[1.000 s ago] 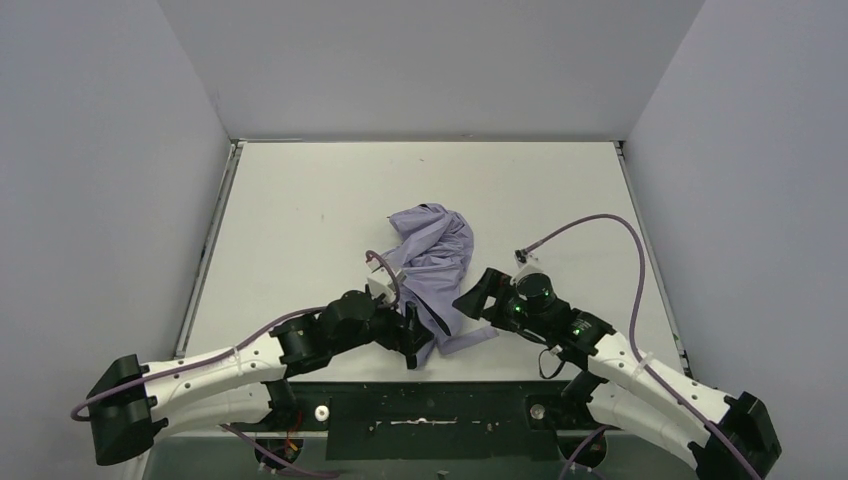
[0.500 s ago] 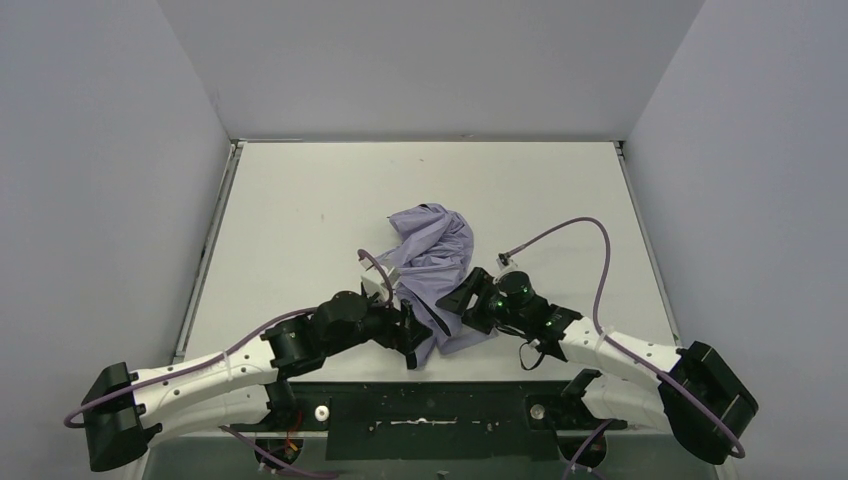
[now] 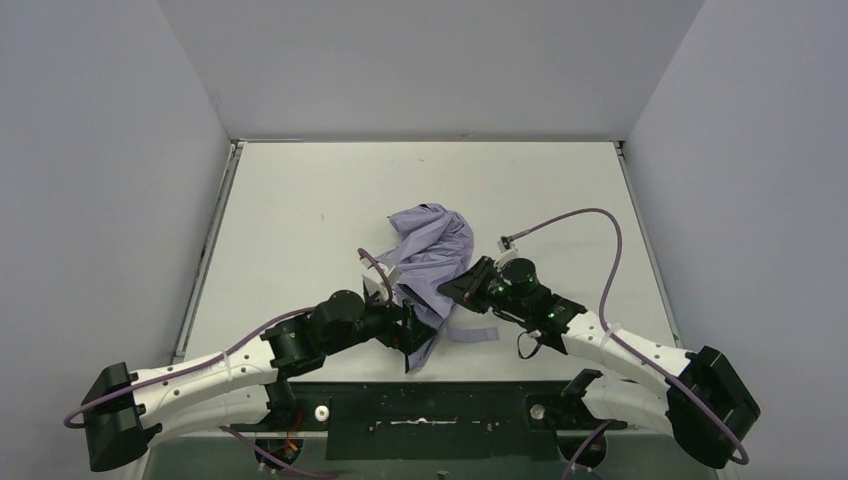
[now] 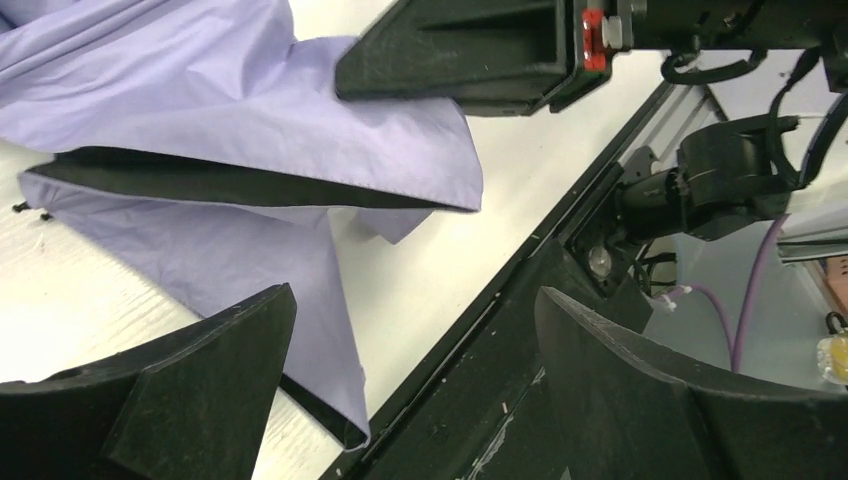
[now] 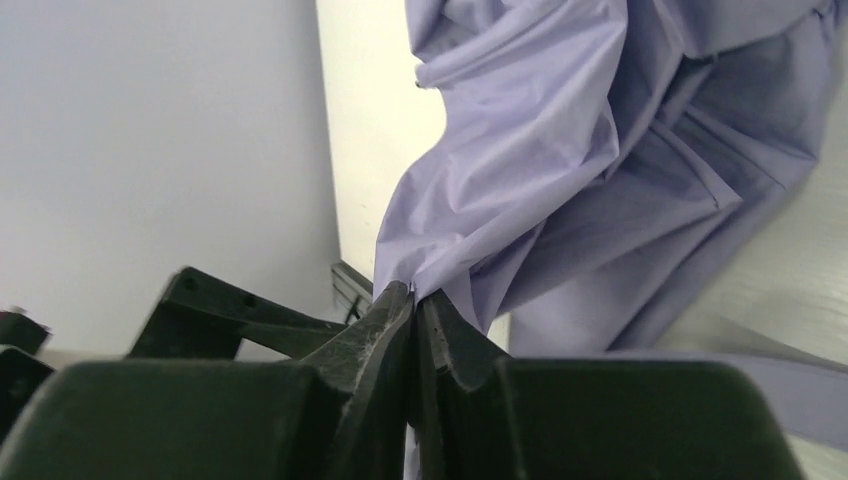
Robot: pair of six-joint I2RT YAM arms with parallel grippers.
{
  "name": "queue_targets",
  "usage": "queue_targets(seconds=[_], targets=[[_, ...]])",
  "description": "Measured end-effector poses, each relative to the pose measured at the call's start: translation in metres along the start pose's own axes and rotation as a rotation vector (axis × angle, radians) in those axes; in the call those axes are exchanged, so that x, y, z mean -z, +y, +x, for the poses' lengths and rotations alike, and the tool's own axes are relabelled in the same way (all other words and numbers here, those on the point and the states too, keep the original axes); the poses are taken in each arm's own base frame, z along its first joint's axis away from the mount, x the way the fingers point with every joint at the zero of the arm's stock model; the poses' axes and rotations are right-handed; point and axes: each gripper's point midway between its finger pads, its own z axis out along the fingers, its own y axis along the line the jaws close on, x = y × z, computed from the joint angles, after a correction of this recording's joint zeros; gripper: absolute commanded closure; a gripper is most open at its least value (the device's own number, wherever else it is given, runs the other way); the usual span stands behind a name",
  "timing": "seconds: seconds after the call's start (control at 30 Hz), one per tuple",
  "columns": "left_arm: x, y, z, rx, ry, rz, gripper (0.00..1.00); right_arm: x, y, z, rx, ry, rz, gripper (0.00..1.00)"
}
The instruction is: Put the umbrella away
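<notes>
**Right pinch on a canopy fold; left fingers wide at the near hem.**

The right gripper (image 5: pixel 413 300) is seen pressed together on a thin fold of the pale lavender, black-lined compact folding umbrella (image 3: pixel 432 250). The left gripper (image 4: pixel 412 300) is held with its fingers wide apart and nothing is clamped; the near hem, with its black underside showing, lies just ahead of them. The umbrella is found crumpled on the white table (image 3: pixel 300 220), near the front centre, between the two grippers. Shaft and handle are hidden under the cloth. The step is judged to be gathering the canopy. The pinch is best kept on fabric alone and drawn gently, so that no rib is bent. The left fingers are best closed on the facing hem only once it is well between them.
</notes>
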Motion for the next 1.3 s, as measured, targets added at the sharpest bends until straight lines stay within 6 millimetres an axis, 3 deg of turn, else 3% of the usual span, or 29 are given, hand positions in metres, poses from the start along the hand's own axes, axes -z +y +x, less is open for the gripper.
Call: queue_targets(seconds=[0.4, 0.6, 0.8, 1.1, 1.3], targets=[[-0.012, -0.013, -0.01, 0.024, -0.041, 0.052, 0.09, 0.0, 0.039, -0.043, -0.027, -0.108, -0.048, 1.0], [-0.029, -0.019, -0.015, 0.024, -0.041, 0.002, 0.11, -0.001, 0.031, -0.052, -0.066, -0.162, 0.017, 1.0], [-0.039, -0.035, -0.035, 0.012, -0.112, -0.038, 0.22, -0.001, 0.02, -0.055, -0.098, -0.188, 0.075, 1.0], [-0.067, -0.01, -0.023, 0.0, -0.096, -0.179, 0.32, 0.003, 0.017, -0.053, -0.113, -0.191, 0.098, 1.0], [-0.081, -0.017, -0.03, 0.003, -0.112, -0.176, 0.38, 0.004, 0.021, -0.052, -0.114, -0.188, 0.092, 1.0]])
